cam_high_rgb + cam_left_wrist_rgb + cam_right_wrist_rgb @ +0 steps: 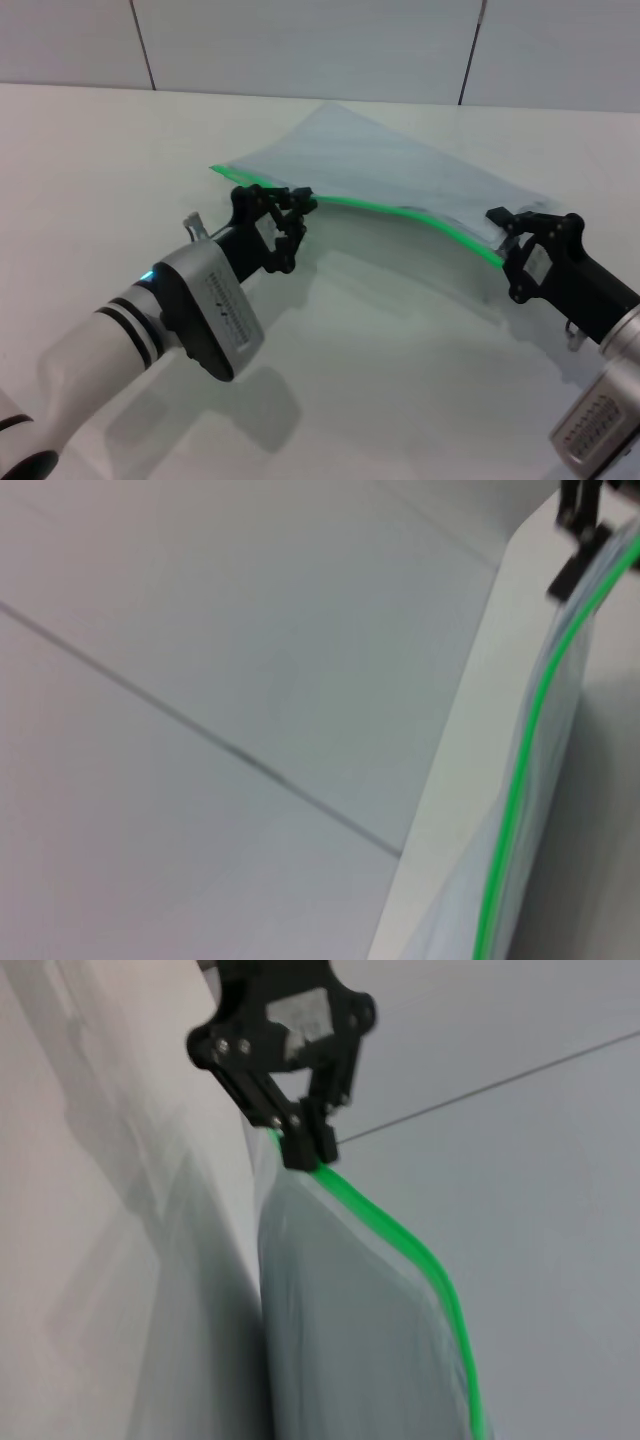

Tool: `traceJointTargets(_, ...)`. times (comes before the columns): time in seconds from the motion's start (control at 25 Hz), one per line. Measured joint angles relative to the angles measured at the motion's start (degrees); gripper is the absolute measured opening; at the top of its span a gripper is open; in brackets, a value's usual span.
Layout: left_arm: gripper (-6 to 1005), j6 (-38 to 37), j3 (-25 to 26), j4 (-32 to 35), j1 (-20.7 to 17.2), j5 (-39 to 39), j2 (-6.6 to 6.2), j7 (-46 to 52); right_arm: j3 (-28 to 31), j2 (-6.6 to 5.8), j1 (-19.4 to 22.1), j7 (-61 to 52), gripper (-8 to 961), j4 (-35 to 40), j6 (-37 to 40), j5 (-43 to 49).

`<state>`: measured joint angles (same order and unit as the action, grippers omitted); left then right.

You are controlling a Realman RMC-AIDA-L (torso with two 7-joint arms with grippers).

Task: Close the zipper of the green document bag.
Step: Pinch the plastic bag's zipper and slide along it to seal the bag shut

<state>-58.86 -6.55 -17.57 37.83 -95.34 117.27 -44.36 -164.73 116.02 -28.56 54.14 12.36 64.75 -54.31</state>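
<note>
My left gripper pinches the zipper at nine o'clock; my right gripper clamps the green document bag at three.

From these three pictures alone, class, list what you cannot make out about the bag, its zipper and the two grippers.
1. The zipper's slider: no view shows it; the left gripper covers the likely spot in head and right wrist views.
2. Whether the strip is sealed: too thin in every view.
3. The right gripper: its fingertips are hidden behind the green document bag's corner in the head view, blurred in the left wrist view.
4. The bag's contents: cloudy plastic.
</note>
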Motion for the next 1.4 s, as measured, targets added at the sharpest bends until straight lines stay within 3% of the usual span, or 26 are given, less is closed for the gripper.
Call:
traceJointTargets(0.44,193,-0.2,4.6,2.7,-2.5,1.9,-0.13,0.2,0.3,-0.04,0.9,-0.9,48,-0.9,0.5,0.0)
traceJointTargets(0.96,215,-0.7,4.6,3.5,-4.0,7.3,-0.19,0.3,0.7,-0.09,1.1,-1.1,47,-1.8,0.3,-0.7)
traceJointTargets(1.28,229,-6.3,4.6,0.6,-3.0,7.4,0.06,1.6,4.3,0.15,1.2,-2.4,152,-1.7,0.5,-8.4)
traceJointTargets(1.4,234,-12.1,4.3,0.4,-3.2,7.1,0.1,6.9,4.8,0.11,1.2,-4.9,192,-1.8,0.8,-10.5)
